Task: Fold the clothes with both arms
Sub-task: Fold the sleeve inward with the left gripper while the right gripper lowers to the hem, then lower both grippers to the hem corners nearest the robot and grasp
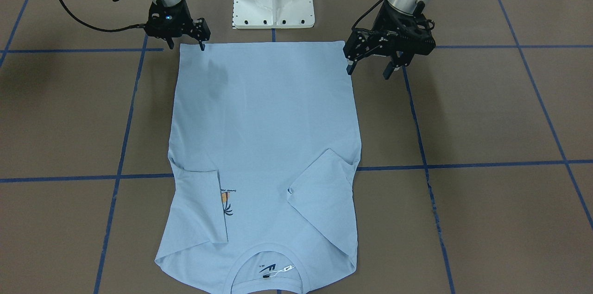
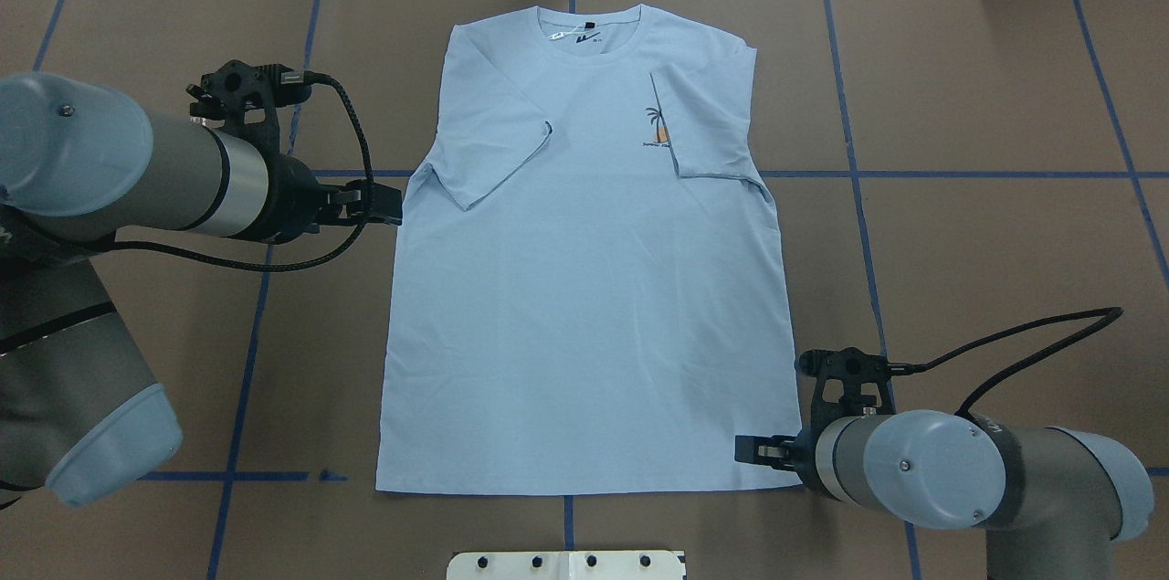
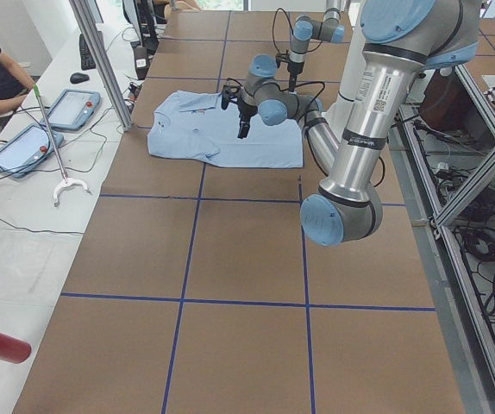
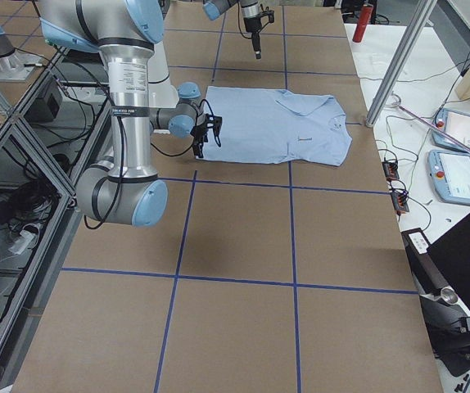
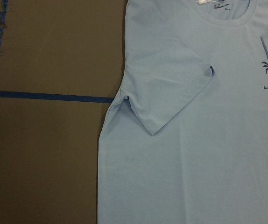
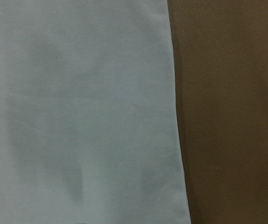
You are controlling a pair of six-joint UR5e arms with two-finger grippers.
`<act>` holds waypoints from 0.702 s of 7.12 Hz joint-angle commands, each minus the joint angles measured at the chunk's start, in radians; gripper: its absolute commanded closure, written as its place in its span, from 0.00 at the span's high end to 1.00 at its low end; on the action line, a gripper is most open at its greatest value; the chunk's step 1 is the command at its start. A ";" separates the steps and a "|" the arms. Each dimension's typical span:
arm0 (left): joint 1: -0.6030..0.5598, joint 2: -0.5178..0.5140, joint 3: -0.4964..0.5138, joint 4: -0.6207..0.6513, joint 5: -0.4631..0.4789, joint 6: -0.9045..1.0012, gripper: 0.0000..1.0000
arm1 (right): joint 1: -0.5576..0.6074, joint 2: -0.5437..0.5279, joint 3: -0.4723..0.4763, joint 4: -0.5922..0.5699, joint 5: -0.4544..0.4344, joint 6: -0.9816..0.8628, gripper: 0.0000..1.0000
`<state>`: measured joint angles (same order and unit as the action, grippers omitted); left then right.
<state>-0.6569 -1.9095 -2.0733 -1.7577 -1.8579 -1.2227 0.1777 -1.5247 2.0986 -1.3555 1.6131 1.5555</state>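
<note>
T-shirt lies flat on table, both sleeves folded inward.

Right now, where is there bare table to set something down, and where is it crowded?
Bare table lies on the robot's right of the shirt, beyond the right gripper. More lies by the shirt's shoulder on the robot's left, past the left gripper. Crowded: the hem strip by the white base, and the shirt's edges where both grippers hang.

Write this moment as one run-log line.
shirt flat, sleeves folded in | left end effector open, beside shirt edge | right end effector open, at hem corner
</note>
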 commanded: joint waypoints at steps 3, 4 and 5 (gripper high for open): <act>0.000 -0.002 -0.001 0.001 0.000 0.005 1.00 | -0.001 -0.012 -0.009 0.001 0.050 -0.002 0.53; 0.000 -0.003 -0.001 0.001 0.002 0.005 1.00 | -0.001 -0.018 -0.012 0.003 0.054 -0.002 0.51; 0.000 -0.003 0.001 0.001 0.002 0.006 1.00 | -0.001 -0.018 -0.012 0.003 0.059 -0.002 0.51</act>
<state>-0.6566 -1.9123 -2.0734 -1.7564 -1.8567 -1.2176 0.1764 -1.5406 2.0874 -1.3534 1.6655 1.5542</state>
